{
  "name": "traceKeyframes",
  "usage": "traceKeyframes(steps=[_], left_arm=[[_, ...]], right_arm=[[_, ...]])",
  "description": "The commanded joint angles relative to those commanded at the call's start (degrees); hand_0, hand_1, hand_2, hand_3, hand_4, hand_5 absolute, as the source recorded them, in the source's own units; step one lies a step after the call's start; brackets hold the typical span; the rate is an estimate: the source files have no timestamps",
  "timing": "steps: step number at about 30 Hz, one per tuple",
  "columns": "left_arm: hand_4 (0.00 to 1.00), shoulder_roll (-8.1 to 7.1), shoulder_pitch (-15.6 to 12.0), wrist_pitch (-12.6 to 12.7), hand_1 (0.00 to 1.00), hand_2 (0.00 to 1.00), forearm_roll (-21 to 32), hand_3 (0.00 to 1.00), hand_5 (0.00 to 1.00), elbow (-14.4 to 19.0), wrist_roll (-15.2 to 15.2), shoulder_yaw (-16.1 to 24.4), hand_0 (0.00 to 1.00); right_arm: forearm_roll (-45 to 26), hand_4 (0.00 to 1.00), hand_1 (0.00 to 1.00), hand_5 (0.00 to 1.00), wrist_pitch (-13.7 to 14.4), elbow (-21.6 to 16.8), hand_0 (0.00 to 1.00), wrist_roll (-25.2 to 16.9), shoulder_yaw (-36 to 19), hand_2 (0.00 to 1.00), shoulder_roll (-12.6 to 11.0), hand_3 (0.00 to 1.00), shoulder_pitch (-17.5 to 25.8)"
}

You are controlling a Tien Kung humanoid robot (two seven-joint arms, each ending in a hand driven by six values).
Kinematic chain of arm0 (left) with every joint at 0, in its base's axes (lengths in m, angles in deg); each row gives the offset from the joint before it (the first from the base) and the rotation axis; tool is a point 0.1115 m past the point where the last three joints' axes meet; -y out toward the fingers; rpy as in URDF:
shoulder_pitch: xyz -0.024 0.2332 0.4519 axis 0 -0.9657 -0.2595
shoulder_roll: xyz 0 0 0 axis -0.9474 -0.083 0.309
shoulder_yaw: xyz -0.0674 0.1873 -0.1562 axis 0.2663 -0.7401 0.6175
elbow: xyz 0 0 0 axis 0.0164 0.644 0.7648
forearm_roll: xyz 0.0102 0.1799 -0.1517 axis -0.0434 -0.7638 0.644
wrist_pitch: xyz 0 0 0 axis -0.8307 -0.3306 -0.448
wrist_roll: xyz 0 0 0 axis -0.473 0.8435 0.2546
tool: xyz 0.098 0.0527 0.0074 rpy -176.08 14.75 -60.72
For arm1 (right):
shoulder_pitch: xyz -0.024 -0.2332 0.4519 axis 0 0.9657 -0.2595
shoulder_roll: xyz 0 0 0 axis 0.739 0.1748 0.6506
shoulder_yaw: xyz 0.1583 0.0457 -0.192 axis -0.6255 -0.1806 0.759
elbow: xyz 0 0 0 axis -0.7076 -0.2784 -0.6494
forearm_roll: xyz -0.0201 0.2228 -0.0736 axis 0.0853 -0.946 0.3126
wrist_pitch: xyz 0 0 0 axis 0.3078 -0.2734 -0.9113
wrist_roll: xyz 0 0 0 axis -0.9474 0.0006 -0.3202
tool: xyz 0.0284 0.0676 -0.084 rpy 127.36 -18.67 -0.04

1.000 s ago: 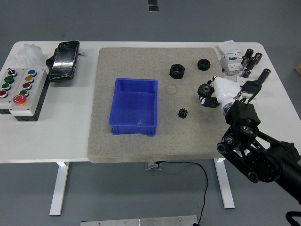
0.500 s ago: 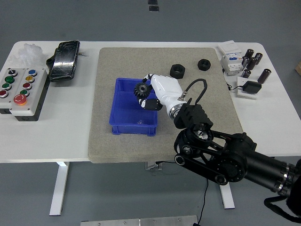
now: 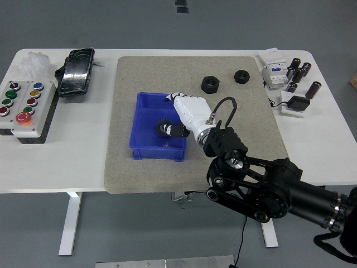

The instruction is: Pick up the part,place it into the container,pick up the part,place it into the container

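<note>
The right hand (image 3: 181, 114) is down over the blue bin (image 3: 146, 119), fingers spread open beside a black gear (image 3: 164, 128), and that gear sits low inside the bin, near the middle of its width. Whether it touches the floor of the bin is hard to tell from up here. The left hand is out of sight.

Here is the relation that counts: the gear sits on the bin side of the hand, with the palm and wrist trailing back to the right over the bin's rim. So a release looks like it would drop the gear cleanly inside.

Beyond the bin's right wall, on the grey mat (image 3: 122, 162), two black nuts (image 3: 211, 84) lie up toward the mat's far edge.
</note>
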Motion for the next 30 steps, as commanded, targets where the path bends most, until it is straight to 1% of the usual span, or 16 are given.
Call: traceKeyframes(steps=[1,2,4,7,8,9,11,13,14,15,19,20,21,25,26,30], left_arm=[[0.592,0.05,0.0,0.0,0.530,0.544,0.0,0.621,0.410,0.0,0.0,-0.1,0.617],[0.590,0.09,0.0,-0.1,0.530,0.540,0.1,0.615,0.416,0.0,0.1,-0.1,0.618],[0.590,0.17,0.1,-0.1,0.530,0.540,-0.1,0.615,0.416,0.0,0.1,-0.1,0.618],[0.590,0.24,0.1,-0.1,0.530,0.540,-0.2,0.615,0.416,0.0,0.1,0.0,0.618],[0.592,0.25,0.1,-0.1,0.530,0.541,-0.2,0.615,0.414,0.0,0.2,0.0,0.618],[0.592,0.28,0.1,-0.1,0.530,0.541,-0.2,0.615,0.414,0.0,0.2,0.0,0.618],[0.592,0.33,-0.1,0.0,0.530,0.541,-0.2,0.615,0.414,0.0,0.2,0.2,0.618],[0.592,0.37,-0.3,0.0,0.530,0.541,-0.4,0.615,0.414,0.0,0.1,0.4,0.618],[0.594,0.38,-0.4,0.0,0.531,0.540,-0.6,0.615,0.416,0.0,0.0,0.6,0.618],[0.594,0.40,-0.4,0.1,0.531,0.540,-0.7,0.615,0.416,0.0,-0.1,0.8,0.618],[0.594,0.49,-0.4,0.1,0.531,0.540,-0.7,0.615,0.416,0.0,0.0,0.8,0.618],[0.589,0.53,-0.3,0.0,0.530,0.539,-0.6,0.616,0.413,0.0,0.1,0.7,0.617],[0.589,0.55,-0.3,0.0,0.530,0.539,-0.6,0.616,0.413,0.0,0.2,0.6,0.617],[0.589,0.60,-0.1,0.0,0.530,0.539,-0.6,0.616,0.413,0.0,0.3,0.5,0.617],[0.561,0.60,-0.1,0.0,0.530,0.536,-0.6,0.611,0.389,0.0,0.3,0.5,0.617],[0.561,0.57,-0.2,0.0,0.530,0.536,-0.7,0.611,0.389,0.0,0.3,0.5,0.617]], right_arm=[[-0.2,0.685,0.792,0.262,-0.3,0.1,0.657,0.0,-0.5,0.840,0.0,0.835,0.2],[-0.3,0.794,0.793,0.334,-0.5,0.2,0.686,0.0,-0.9,0.840,-0.1,0.834,0.3],[-0.6,0.794,0.793,0.334,-0.9,0.4,0.686,0.0,-1.7,0.840,-0.2,0.834,0.6],[1.2,0.794,0.793,0.334,-0.3,0.2,0.686,0.0,-4.2,0.840,-0.5,0.834,2.1],[2.2,0.792,0.773,0.323,-0.1,0.0,0.651,0.0,-5.5,0.827,-0.7,0.825,3.0],[3.2,0.792,0.773,0.323,-0.1,-0.1,0.651,0.0,-6.6,0.827,-0.9,0.825,3.7],[5.0,0.792,0.773,0.323,-1.1,-0.3,0.651,0.0,-9.2,0.827,-1.8,0.825,5.4],[5.5,0.792,0.773,0.323,-3.1,-0.2,0.651,0.0,-11.9,0.827,-3.0,0.825,6.6],[5.2,0.814,0.758,0.353,-4.4,0.0,0.610,0.0,-13.1,0.826,-3.7,0.825,7.1],[4.7,0.814,0.758,0.353,-5.6,0.2,0.610,0.0,-14.0,0.826,-4.2,0.825,7.5],[2.1,0.814,0.758,0.353,-10.0,1.1,0.610,0.0,-14.6,0.826,-5.4,0.825,9.1],[1.6,0.836,0.730,0.385,-10.7,1.3,0.551,0.0,-14.4,0.822,-5.5,0.825,9.5],[1.1,0.836,0.730,0.385,-11.2,1.4,0.551,0.0,-14.2,0.822,-5.6,0.825,9.9],[-0.1,0.836,0.730,0.385,-12.0,2.0,0.551,0.0,-13.3,0.822,-5.6,0.825,10.4],[-0.5,0.820,0.713,0.366,-12.2,2.2,0.527,0.0,-13.1,0.797,-5.6,0.816,10.4],[-1.1,0.820,0.713,0.366,-12.6,3.2,0.527,0.0,-12.6,0.797,-5.5,0.816,10.2]])
